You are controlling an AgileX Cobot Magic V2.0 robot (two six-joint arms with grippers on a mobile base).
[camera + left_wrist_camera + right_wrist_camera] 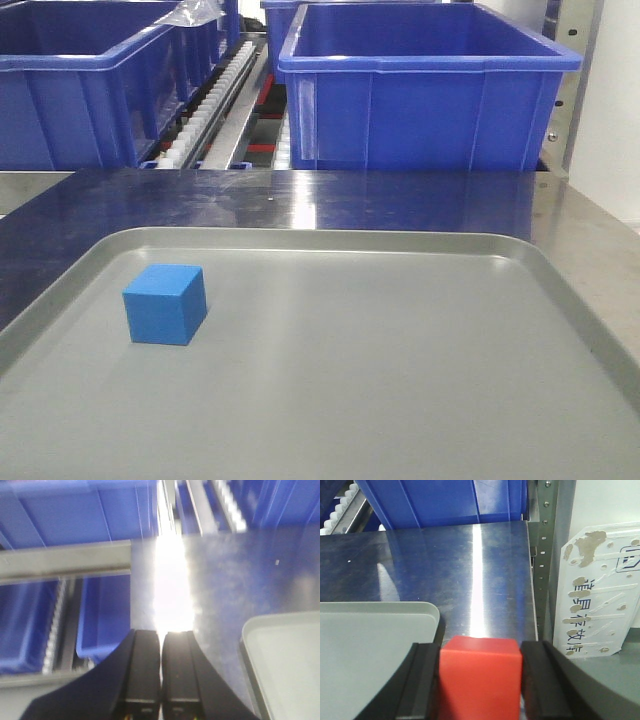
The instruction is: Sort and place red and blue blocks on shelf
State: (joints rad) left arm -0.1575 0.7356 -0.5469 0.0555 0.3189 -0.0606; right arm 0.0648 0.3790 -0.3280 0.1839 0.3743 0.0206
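The blue block [165, 303] sits on the grey tray [400, 380], near its left rim, and no gripper shows in the front view. In the right wrist view the red block [480, 680] is between the two black fingers of my right gripper [481, 652], which is shut on it, just right of the tray corner [380, 630] and above the steel plate [480, 565]. My left gripper [161, 635] is shut with nothing in it, over the steel plate left of the tray [290, 660]. The shelf shows as white roller tracks [215, 95] and a brushed rail [65, 560].
Large blue bins [425, 85] [70, 85] stand on the shelf behind the steel plate [300, 200]. More blue bins [105, 610] lie below the left gripper. A perforated steel upright [545, 540] and a taped white label [600, 585] are at the right.
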